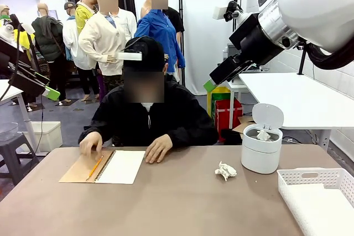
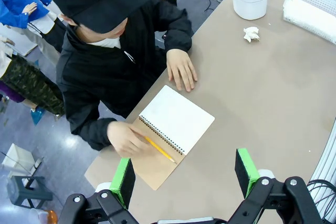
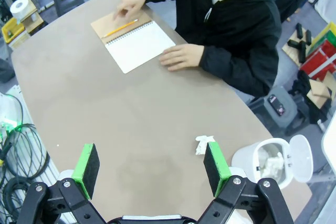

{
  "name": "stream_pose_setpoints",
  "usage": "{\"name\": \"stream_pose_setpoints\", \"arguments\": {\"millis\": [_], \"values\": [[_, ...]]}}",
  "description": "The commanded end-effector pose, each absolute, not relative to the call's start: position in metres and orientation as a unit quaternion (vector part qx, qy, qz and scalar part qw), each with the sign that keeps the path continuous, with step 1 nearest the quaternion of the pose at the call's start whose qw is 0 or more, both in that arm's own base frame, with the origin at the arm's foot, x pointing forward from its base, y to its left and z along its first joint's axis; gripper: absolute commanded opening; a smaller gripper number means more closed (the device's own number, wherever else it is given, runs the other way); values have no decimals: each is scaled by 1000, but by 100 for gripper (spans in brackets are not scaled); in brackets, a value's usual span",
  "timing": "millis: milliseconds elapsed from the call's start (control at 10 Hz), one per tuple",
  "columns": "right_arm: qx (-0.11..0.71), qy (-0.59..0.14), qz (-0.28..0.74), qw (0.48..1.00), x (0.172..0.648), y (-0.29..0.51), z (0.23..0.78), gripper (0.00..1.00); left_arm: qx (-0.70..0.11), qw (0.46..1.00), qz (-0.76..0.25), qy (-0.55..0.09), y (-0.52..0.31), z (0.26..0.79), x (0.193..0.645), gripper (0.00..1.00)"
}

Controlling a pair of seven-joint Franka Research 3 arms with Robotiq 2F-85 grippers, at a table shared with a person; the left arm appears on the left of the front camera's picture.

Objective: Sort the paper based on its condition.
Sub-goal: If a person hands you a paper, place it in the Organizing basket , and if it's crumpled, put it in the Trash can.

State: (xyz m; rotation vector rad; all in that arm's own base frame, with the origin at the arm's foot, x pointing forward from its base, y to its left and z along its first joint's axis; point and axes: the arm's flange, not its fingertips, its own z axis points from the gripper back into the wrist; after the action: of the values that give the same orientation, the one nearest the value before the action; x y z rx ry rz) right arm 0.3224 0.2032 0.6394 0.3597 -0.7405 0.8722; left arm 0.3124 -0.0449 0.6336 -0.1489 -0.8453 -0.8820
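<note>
**A Paper Ball Lies on the Brown Bench**

The bench point(image 1: 177, 208) is smooth and light brown, with round corners. The floor point(image 1: 72, 120) around it is grey. A white table point(image 1: 298, 98) stands by the wall, and a red box point(image 1: 228, 115) sits on the floor close to it.

One crumpled paper ball point(image 1: 225, 171) lies on the bench, just beside a white bin point(image 1: 261, 156) with its lid standing up. More crumpled paper point(image 1: 264, 135) sits inside the bin. A white basket point(image 1: 310, 173) sits near the bin, at the bench's edge.

A person in black sits at the far side. An open notebook point(image 1: 119, 167) lies in front of them, with a yellow pencil point(image 1: 94, 167) on its brown cover. One hand point(image 1: 90, 143) rests on the cover. The other hand point(image 1: 159, 148) lies flat beside the white page.

The left claw point(image 2: 182, 166) hangs high over the bench, its green pads wide apart, holding nothing. The right claw point(image 3: 151, 158) hangs high too, also wide apart and holding nothing.
</note>
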Motion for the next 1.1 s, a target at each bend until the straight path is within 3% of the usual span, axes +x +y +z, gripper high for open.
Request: {"name": "stream_pose_setpoints", "arguments": {"millis": [0, 500, 800, 1000], "values": [[184, -293, 411, 843, 330, 209, 631, 100, -68, 818, -410, -398, -45, 634, 312, 100], [136, -159, 409, 888, 382, 230, 576, 100, -68, 818, -410, -398, -45, 634, 312, 100], [92, -115, 423, 894, 419, 250, 529, 100, -68, 818, -410, -398, -45, 634, 312, 100], [30, -139, 421, 896, 436, 259, 499, 100, -68, 818, -410, -398, -45, 634, 312, 100]]}}
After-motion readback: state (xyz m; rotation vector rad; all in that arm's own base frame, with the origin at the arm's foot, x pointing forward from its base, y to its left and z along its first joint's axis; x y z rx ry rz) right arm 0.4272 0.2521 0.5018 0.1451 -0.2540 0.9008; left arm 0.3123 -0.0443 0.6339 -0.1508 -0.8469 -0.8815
